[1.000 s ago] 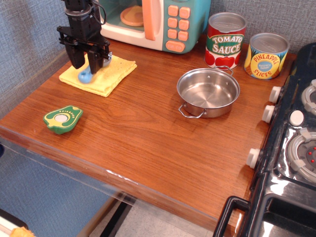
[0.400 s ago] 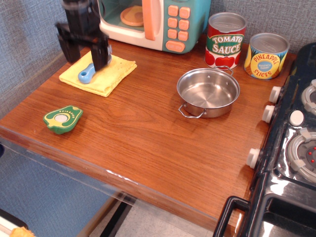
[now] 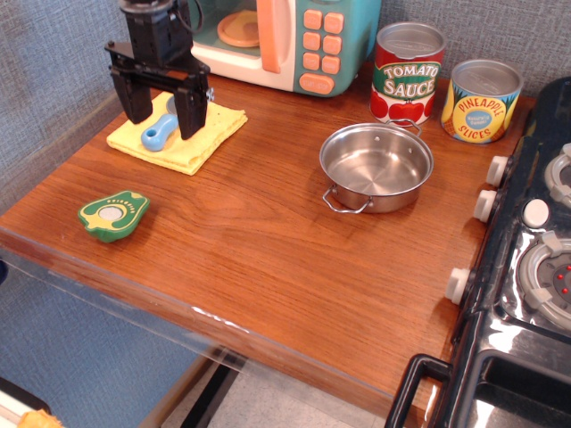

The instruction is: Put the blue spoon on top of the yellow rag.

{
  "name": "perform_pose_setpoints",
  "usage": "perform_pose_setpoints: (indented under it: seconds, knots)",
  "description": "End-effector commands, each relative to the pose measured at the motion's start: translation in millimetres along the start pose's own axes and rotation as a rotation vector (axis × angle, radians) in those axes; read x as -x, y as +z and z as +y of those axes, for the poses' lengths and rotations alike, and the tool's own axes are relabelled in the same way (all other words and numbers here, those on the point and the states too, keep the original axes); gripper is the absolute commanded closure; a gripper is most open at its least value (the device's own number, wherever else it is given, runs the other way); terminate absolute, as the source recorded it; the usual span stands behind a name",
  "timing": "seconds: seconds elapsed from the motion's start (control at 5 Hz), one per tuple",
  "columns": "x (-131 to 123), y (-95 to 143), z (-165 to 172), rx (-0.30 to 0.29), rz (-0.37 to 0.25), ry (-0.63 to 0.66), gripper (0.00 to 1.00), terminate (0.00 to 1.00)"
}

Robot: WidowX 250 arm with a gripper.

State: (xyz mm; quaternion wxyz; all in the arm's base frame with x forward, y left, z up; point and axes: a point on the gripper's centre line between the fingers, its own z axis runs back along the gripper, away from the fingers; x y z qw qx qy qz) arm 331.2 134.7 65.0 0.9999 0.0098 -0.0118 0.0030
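The blue spoon (image 3: 160, 132) lies on the yellow rag (image 3: 180, 143) at the back left of the wooden table. Its light-blue handle shows between the fingers; its bowl end is hidden behind the gripper. My gripper (image 3: 164, 116) is open, with one black finger (image 3: 137, 98) on each side of the spoon and no grip on it.
A green-and-yellow avocado toy (image 3: 113, 215) lies near the front left edge. A steel pot (image 3: 376, 166) stands mid-table. A toy microwave (image 3: 268, 36), a tomato sauce can (image 3: 407, 73) and a pineapple can (image 3: 482, 100) line the back. A toy stove (image 3: 535, 267) is at the right.
The gripper has let go of the spoon and opened wide. The spoon now lies flat on the rag. The gripper stays over it.
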Motion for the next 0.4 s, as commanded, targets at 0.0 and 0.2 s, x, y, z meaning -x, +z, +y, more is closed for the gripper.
perform_pose_setpoints:
  seconds: [0.0,0.2]
  knots:
    - [3.0,22.5,-0.1,-0.047,-0.050,-0.019,0.00,0.00]
    - [3.0,22.5,-0.1,-0.047,-0.050,-0.019,0.00,1.00]
